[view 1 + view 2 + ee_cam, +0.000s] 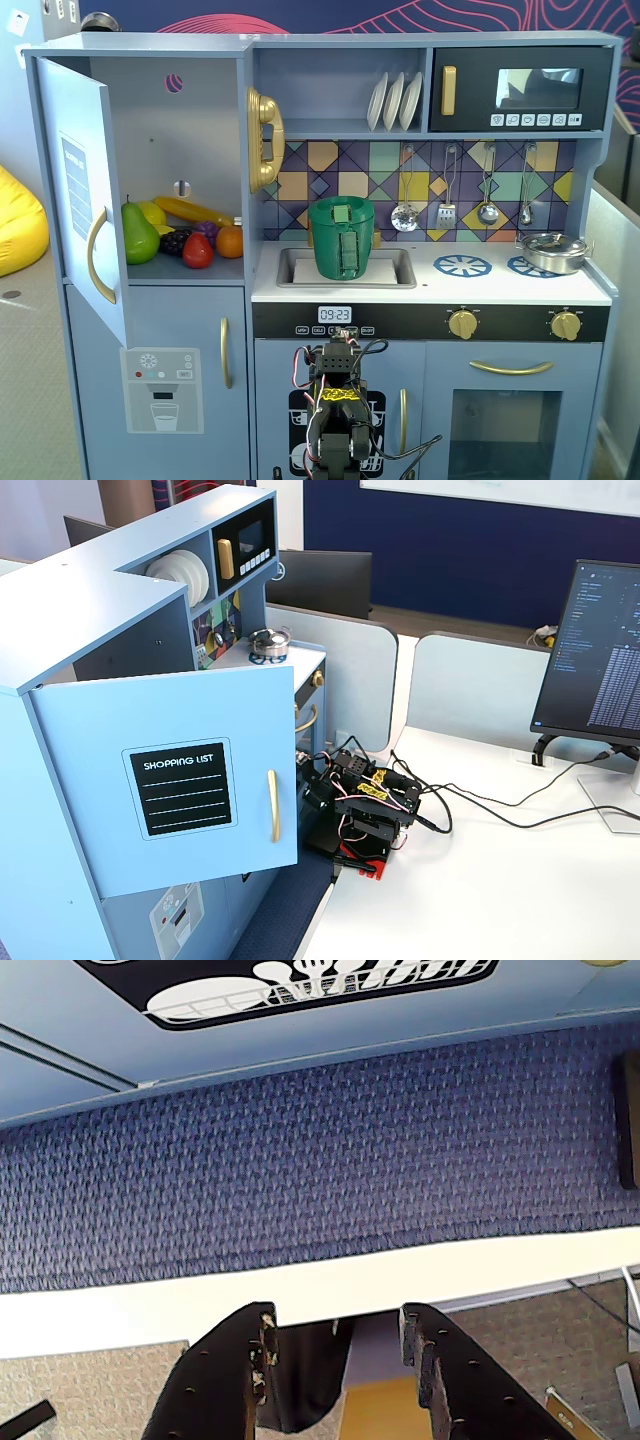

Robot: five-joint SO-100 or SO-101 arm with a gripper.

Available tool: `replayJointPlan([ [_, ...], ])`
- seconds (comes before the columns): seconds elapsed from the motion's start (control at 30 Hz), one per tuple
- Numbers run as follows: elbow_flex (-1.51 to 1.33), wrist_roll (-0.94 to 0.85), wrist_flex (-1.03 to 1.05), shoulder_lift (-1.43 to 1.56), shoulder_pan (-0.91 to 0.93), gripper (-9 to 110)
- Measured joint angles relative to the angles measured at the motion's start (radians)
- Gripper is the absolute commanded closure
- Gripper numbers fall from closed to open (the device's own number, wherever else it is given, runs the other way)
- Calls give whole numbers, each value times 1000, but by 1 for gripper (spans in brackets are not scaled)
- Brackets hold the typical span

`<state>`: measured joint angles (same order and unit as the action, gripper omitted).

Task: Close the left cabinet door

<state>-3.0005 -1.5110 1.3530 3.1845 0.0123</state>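
Observation:
The left cabinet door (80,190) is blue-grey and stands wide open, swung out from the top-left compartment on its left-edge hinge. Its curved gold handle (95,255) is near the free edge. In a fixed view from the side, the door (100,780) shows its black "SHOPPING LIST" panel (180,788) and gold handle (272,805). My arm (340,410) sits folded low in front of the kitchen's middle, right of the door and below it; it also shows in the side view (365,805). In the wrist view my gripper (335,1325) is open and empty, pointing down at blue carpet (320,1170).
Toy fruit (180,240) lies in the open compartment. Below is the ice-dispenser door (165,385). A green pot (341,237) stands in the sink, a microwave (520,90) is top right. A monitor (600,650) and cables (500,815) are on the white table (480,900).

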Motion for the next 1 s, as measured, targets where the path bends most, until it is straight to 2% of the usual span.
replayJointPlan([
  [0.4, 0, 0, 0, 0, 21, 101],
  [0.5, 0, 37, 0, 0, -54, 101],
  [0.6, 5, 130, -17, 0, -259, 101],
  [0.77, 92, 239, -181, -77, -773, 102],
  [1.0, 285, -25, -560, -268, -1384, 102],
])
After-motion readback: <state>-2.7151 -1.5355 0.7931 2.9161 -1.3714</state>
